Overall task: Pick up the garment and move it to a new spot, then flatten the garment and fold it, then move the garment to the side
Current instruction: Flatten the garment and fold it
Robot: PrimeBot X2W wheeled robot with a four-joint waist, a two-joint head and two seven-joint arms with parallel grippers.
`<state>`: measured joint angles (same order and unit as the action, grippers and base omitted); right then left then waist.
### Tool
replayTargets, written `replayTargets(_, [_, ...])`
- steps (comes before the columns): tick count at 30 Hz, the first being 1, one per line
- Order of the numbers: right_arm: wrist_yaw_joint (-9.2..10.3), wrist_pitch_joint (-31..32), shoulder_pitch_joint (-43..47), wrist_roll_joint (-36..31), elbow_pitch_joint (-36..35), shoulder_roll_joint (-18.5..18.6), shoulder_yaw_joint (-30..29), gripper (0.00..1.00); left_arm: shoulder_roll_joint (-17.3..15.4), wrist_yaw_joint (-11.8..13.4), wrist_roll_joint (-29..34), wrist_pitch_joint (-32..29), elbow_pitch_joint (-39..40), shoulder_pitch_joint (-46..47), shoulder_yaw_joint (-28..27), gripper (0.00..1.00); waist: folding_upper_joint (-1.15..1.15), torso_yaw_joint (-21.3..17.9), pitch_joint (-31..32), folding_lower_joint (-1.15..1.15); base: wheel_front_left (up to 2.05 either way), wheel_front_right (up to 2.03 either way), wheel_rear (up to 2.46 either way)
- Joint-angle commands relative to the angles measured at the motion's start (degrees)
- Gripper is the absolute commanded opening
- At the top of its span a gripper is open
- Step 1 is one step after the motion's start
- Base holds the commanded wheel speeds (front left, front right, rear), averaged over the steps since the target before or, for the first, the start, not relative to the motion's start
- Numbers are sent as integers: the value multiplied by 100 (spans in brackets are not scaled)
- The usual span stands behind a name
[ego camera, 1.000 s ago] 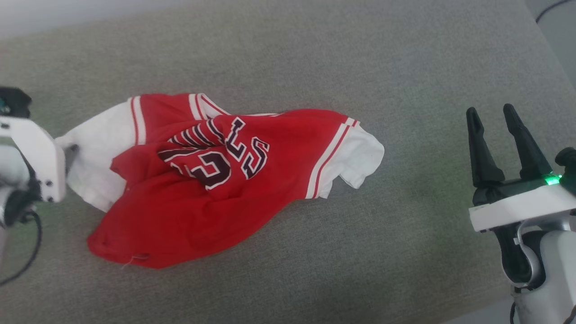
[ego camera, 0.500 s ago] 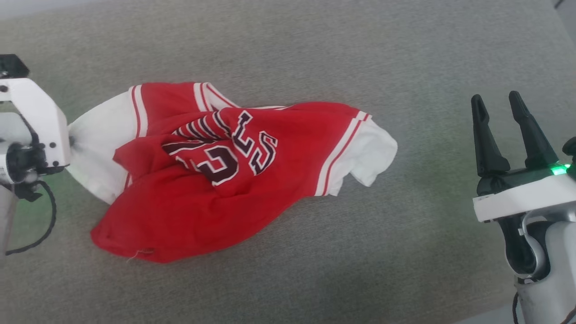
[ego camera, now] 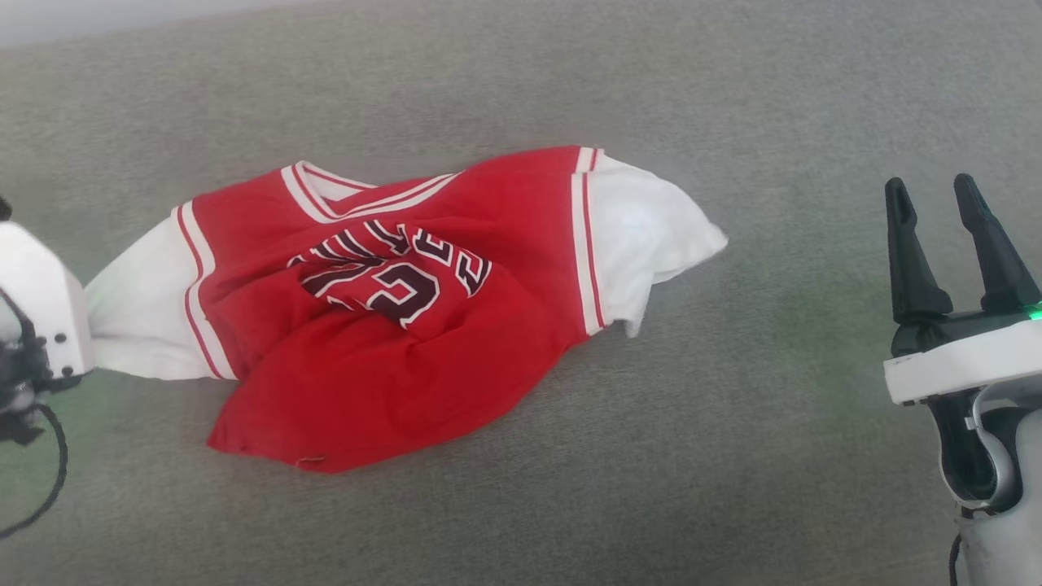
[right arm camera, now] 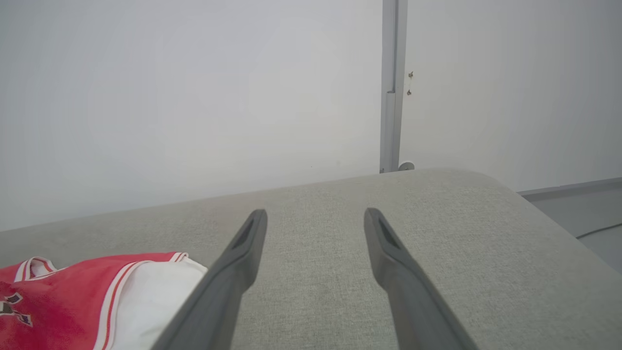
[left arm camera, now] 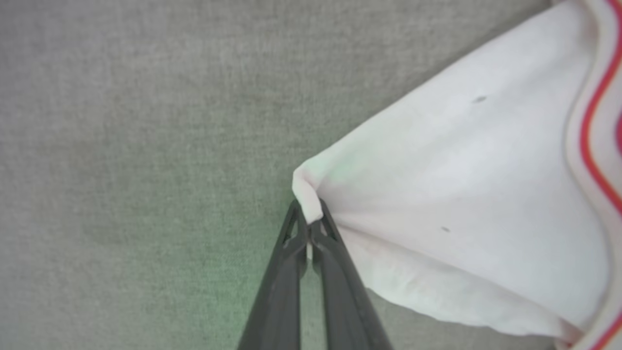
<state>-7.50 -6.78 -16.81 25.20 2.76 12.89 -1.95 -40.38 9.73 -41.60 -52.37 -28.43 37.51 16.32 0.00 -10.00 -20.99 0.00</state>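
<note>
Underneath, grey fabric surface (ego camera: 521,81), crumpled garment (ego camera: 391,358), pale wall (right arm camera: 194,97) behind

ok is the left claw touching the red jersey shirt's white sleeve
Touching. The left wrist view shows the left claw shut on a folded corner of the red jersey shirt's white sleeve.

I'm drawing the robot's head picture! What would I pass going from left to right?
Left arm's white wrist → garment's white sleeve → red chest with lettering → other white sleeve → bare grey surface → right gripper, open.
</note>
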Motion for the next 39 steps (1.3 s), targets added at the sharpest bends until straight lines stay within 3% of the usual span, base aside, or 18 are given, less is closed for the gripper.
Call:
replayTargets(1, [2, 27, 16, -30, -28, -5, -10, 100, 15, 89, -61, -80, -45, -483, 13, 0, 0, 81, 56, 0, 0, 0, 0])
replayTargets(5, [2, 101, 38, -55, -44, 9, 7, 100, 118, 147, -230, 127, 283, -753, -123, 0, 0, 191, 127, 0, 0, 0, 0])
replayTargets(6, [2, 122, 38, -63, -52, 7, 22, 100, 126, 117, -224, 246, 365, -772, -141, 35, 0, 213, 147, 0, 0, 0, 0])
replayTargets(7, [2, 139, 35, -64, -63, 7, 41, 100, 124, 104, -196, 357, 436, -772, -159, 94, 0, 230, 163, 0, 0, 0, 0])
replayTargets(8, [2, 162, 35, -67, -72, 11, 49, 100, 126, 113, -193, 390, 476, -777, -166, 100, 0, 248, 183, 0, 0, 0, 0])
replayTargets(18, [2, 317, 68, -47, -193, 57, 76, 100, 53, 34, -51, 254, 627, -394, -3, 100, 0, 307, 245, 0, 0, 0, 0])
replayTargets(26, [2, 594, 3, 72, -336, 158, 164, 100, 259, 63, 46, 47, -34, -138, 260, 100, 0, 293, 68, 0, 0, 0, 0])
replayTargets(27, [1, 657, -12, 97, -339, 178, 189, 100, 320, -52, 14, -5, -86, -144, 334, 63, 0, 301, 45, 0, 0, 0, 0])
replayTargets(28, [2, 735, -36, 154, -335, 191, 208, 100, 411, -28, -66, 21, -160, -124, 305, 0, 0, 314, 23, 0, 0, 0, 0])
replayTargets(39, [1, 2306, -815, 585, 58, 635, 903, 100, 1048, -431, -32, 415, -574, 557, 564, 0, 0, 829, -196, 0, 0, 0, 0])
